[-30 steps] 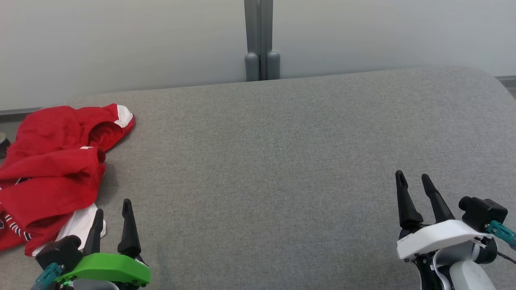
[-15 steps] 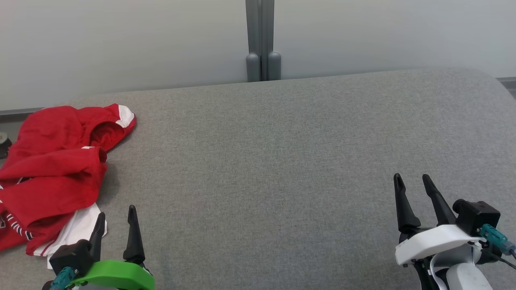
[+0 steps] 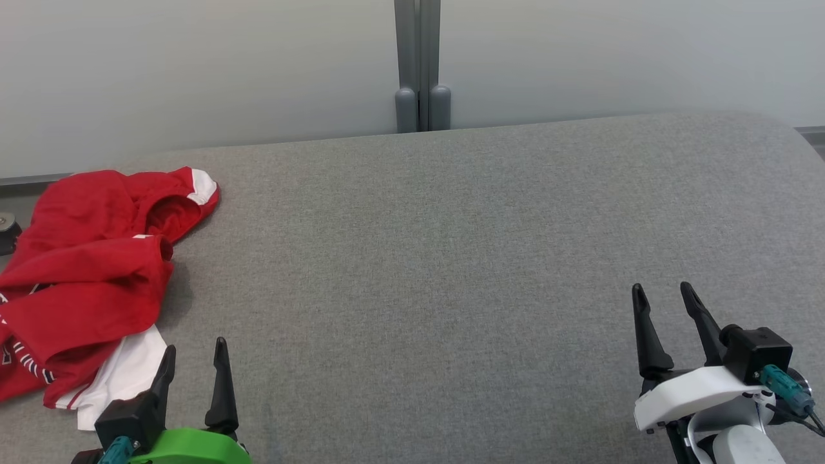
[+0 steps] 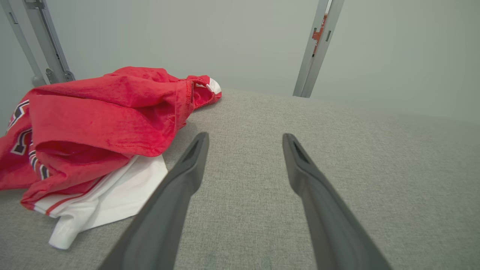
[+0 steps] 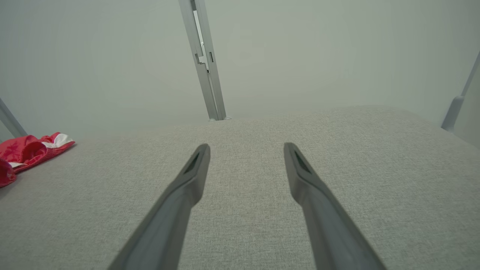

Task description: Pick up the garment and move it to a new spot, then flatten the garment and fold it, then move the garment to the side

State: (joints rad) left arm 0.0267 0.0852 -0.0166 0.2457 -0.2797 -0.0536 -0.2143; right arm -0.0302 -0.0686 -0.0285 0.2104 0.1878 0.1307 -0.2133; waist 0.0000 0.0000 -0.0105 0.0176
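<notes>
A crumpled red garment (image 3: 90, 270) with white trim and a white panel lies bunched at the left edge of the grey fabric surface (image 3: 451, 258). In the left wrist view the garment (image 4: 97, 120) sits just left of my fingers. My left gripper (image 3: 195, 345) is open at the lower left, just right of the garment's white corner and apart from it. At the lower right my right gripper (image 3: 660, 288) stands open over bare fabric. The right wrist view shows the garment (image 5: 30, 150) far off to the left. Both grippers (image 4: 243, 137) (image 5: 245, 146) hold nothing.
A pale wall runs behind the surface, with a grey vertical post (image 3: 420, 64) at its far edge in the middle. A small dark object (image 3: 8, 232) sits beyond the left edge by the garment. The surface's right corner is rounded.
Both grippers have drawn back toward the bottom of the head view, the left one more. The garment has not moved. Both stay open.
</notes>
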